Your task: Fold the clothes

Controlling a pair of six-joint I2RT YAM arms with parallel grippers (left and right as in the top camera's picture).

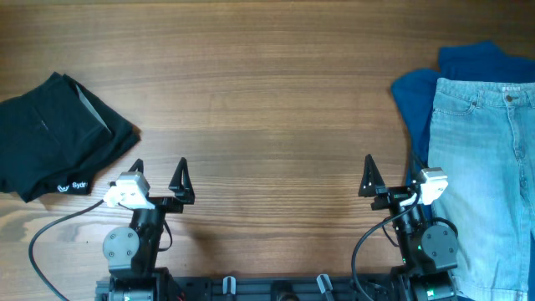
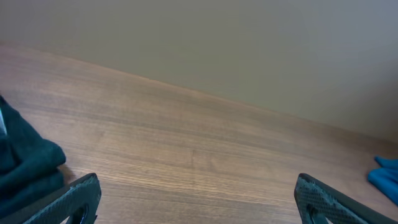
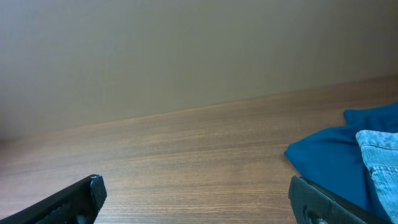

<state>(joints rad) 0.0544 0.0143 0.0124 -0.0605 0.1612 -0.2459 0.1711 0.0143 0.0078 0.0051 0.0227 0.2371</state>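
A folded black garment with a white logo (image 1: 58, 134) lies at the table's left edge; its corner shows in the left wrist view (image 2: 25, 168). Light-blue jeans (image 1: 489, 167) lie flat at the right, on top of a blue garment (image 1: 422, 96). Both show in the right wrist view, the jeans (image 3: 382, 155) over the blue garment (image 3: 329, 155). No plain black shorts-like piece is in view. My left gripper (image 1: 159, 172) (image 2: 199, 199) is open and empty near the front edge, just right of the black garment. My right gripper (image 1: 391, 174) (image 3: 196, 194) is open and empty, just left of the jeans.
The wooden table (image 1: 267, 100) stretches between the two piles. A black cable (image 1: 50, 230) loops from the left arm's base at the front left. A plain wall (image 2: 217, 43) stands behind the table's far edge.
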